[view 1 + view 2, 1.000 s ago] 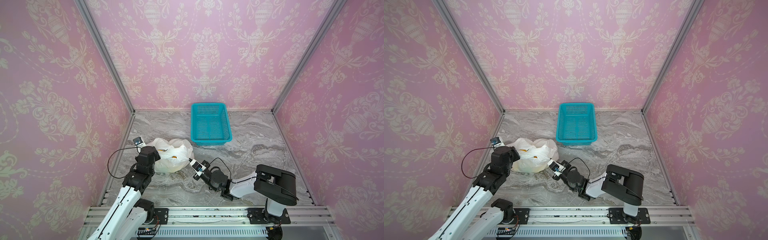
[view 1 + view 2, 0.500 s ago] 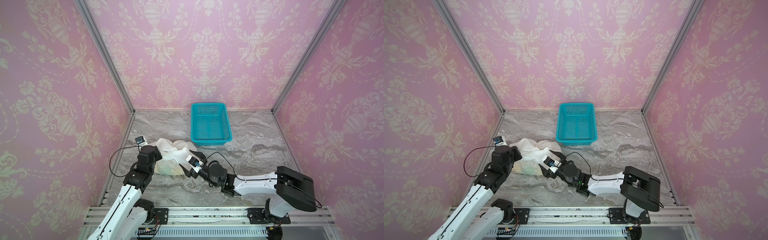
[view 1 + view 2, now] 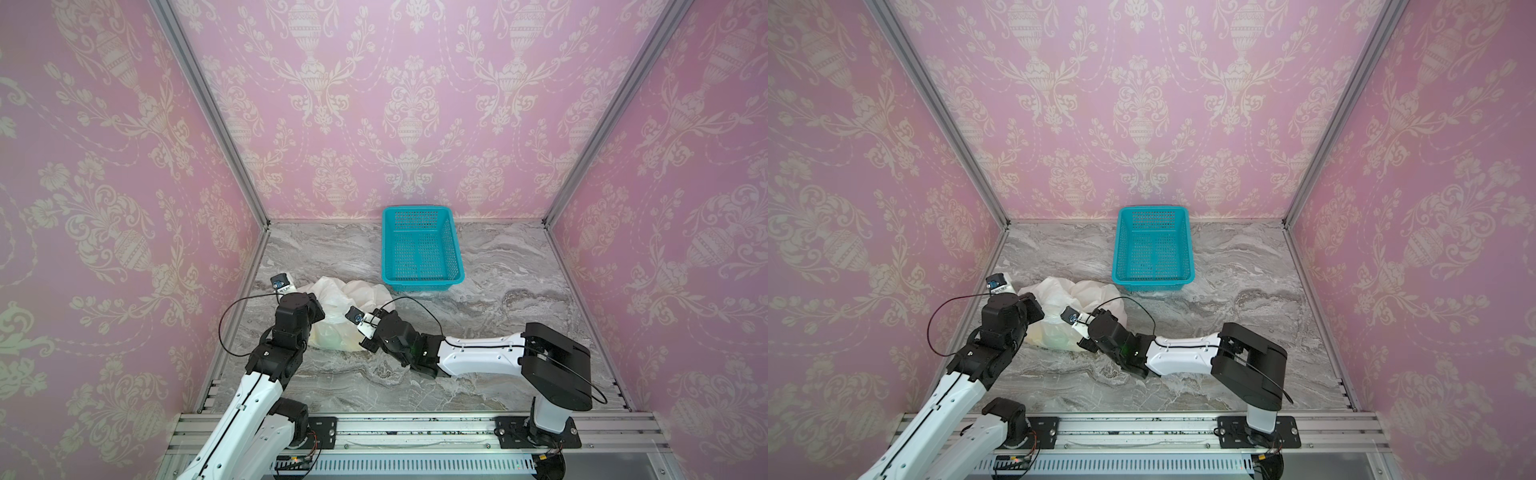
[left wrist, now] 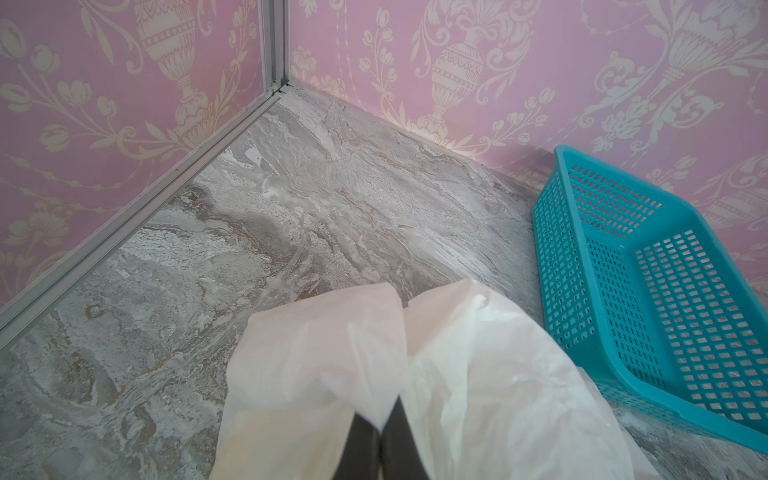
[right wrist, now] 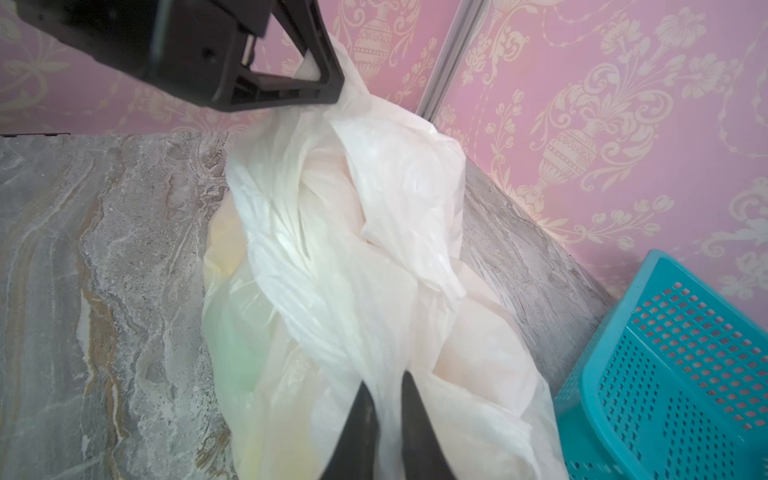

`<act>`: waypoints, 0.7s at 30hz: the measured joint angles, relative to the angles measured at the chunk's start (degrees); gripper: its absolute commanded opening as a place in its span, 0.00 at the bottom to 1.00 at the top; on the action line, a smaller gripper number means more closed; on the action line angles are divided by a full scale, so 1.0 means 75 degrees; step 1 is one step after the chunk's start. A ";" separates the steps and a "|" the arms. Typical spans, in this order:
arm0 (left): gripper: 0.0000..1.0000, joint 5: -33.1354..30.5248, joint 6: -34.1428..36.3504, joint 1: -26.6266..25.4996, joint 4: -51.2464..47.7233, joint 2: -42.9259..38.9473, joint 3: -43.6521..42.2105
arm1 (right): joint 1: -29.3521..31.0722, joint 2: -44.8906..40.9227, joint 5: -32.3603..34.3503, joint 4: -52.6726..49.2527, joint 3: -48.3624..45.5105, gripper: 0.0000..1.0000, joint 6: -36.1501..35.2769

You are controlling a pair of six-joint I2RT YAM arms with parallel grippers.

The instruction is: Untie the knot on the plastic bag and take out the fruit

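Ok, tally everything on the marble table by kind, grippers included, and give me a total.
White plastic bag: 1
Teal perforated basket: 1
Left gripper and right gripper, each pinching the bag: 2
Fruit: only coloured tints show through the bag, so it cannot be counted
Total counted: 4

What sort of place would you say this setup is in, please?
Probably a staged robot test booth rather than a real room: pink damask wallpaper panels held by aluminium posts, a marble-look tabletop, and a robot mounting rail along the front.
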 measured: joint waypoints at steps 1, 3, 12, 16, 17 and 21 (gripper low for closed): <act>0.00 -0.0055 -0.0003 0.0000 -0.0015 -0.0032 -0.0003 | -0.0015 -0.0061 -0.0041 0.0012 -0.0064 0.06 0.0035; 0.00 -0.0184 -0.0003 0.0000 -0.0050 -0.0082 -0.0003 | -0.0061 -0.0254 -0.0154 0.0070 -0.0242 0.01 0.0187; 0.00 -0.0691 -0.0090 0.0102 -0.0347 -0.0300 -0.0012 | -0.0717 -0.1061 -0.0641 0.0726 -0.1154 0.00 0.0985; 0.00 -0.0793 -0.0216 0.0289 -0.0519 -0.0589 -0.0047 | -0.1102 -0.1408 -0.0664 0.0982 -0.1676 0.00 0.1253; 0.00 -0.0804 -0.0245 0.0364 -0.0557 -0.0667 -0.0079 | -0.1198 -0.1478 -0.0682 0.1067 -0.1789 0.00 0.1355; 0.00 -0.0804 -0.0353 0.0647 -0.0650 -0.0749 -0.0131 | -0.1469 -0.1545 -0.0787 0.1320 -0.2025 0.00 0.1626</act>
